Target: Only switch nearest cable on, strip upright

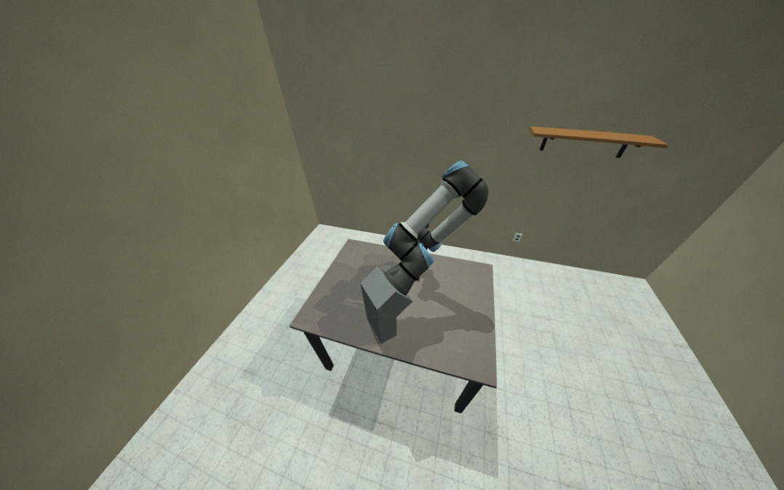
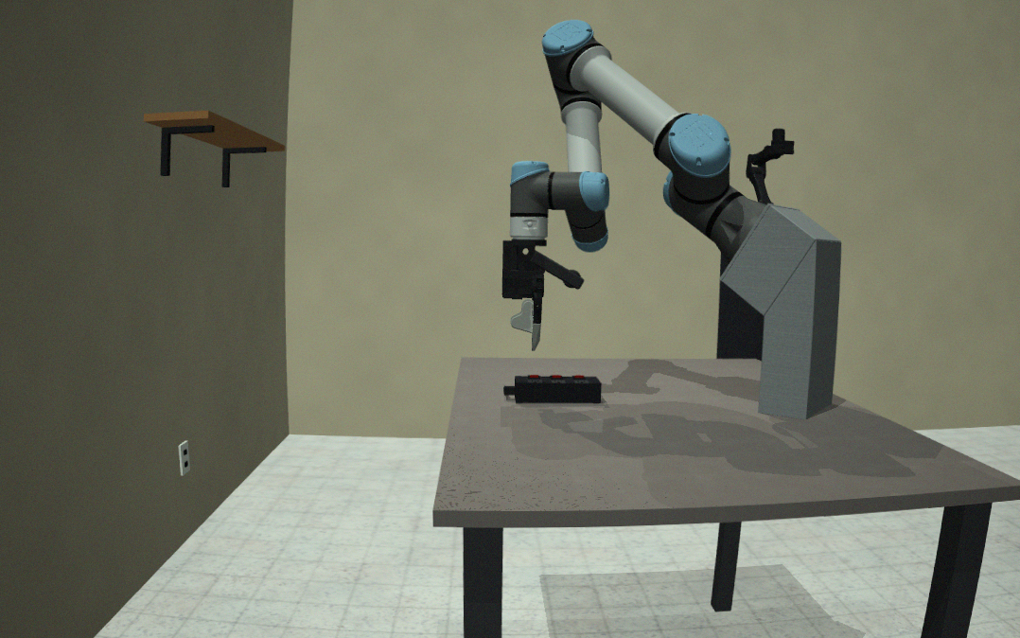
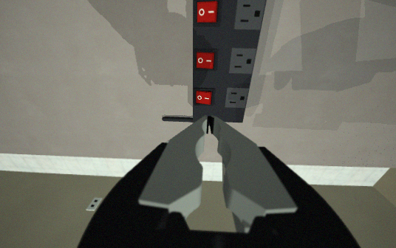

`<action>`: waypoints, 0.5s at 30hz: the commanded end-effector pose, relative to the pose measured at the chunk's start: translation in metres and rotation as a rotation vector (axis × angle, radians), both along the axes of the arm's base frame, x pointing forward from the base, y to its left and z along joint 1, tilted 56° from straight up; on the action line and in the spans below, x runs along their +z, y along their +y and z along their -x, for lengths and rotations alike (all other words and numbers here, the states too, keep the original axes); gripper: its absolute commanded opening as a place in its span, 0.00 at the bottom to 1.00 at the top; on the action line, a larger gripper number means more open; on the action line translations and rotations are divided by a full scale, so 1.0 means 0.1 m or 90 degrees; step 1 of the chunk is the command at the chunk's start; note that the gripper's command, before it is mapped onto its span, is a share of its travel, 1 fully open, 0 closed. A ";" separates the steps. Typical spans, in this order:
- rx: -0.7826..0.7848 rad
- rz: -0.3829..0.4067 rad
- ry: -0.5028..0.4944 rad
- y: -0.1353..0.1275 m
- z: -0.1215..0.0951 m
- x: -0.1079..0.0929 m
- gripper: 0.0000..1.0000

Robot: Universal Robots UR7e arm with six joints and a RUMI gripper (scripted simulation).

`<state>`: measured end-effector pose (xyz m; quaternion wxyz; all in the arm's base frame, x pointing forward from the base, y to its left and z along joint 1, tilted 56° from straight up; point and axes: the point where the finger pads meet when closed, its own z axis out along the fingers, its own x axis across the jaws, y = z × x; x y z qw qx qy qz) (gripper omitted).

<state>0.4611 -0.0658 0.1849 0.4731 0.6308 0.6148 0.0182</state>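
A black power strip (image 2: pixel 554 388) lies face up on the table, near its far left edge, with the short cable stub (image 2: pixel 509 390) pointing left. In the wrist view the strip (image 3: pixel 225 63) shows three red rocker switches beside grey outlets: the one nearest the cable (image 3: pixel 204 97), the middle one (image 3: pixel 205 60) and the far one (image 3: pixel 207 12). The cable stub (image 3: pixel 177 118) sticks out to the left at the near end. My gripper (image 2: pixel 535 342) is shut and empty, hanging a short way above the cable end of the strip. Its fingertips (image 3: pixel 210 123) meet just short of the nearest switch.
The grey robot pedestal (image 2: pixel 789 315) stands at the back right of the table (image 2: pixel 677 443). The table's left edge is close to the strip. A wooden shelf (image 2: pixel 214 132) hangs on the wall far to the left. In the overhead view the arm (image 1: pixel 430 225) hides the strip.
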 end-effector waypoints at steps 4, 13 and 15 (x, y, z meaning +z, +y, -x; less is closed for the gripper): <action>0.001 0.000 0.000 0.01 0.00 0.00 0.00; 0.000 0.000 0.001 -0.01 -0.02 -0.01 0.00; 0.000 0.000 0.000 -0.02 -0.02 -0.02 0.00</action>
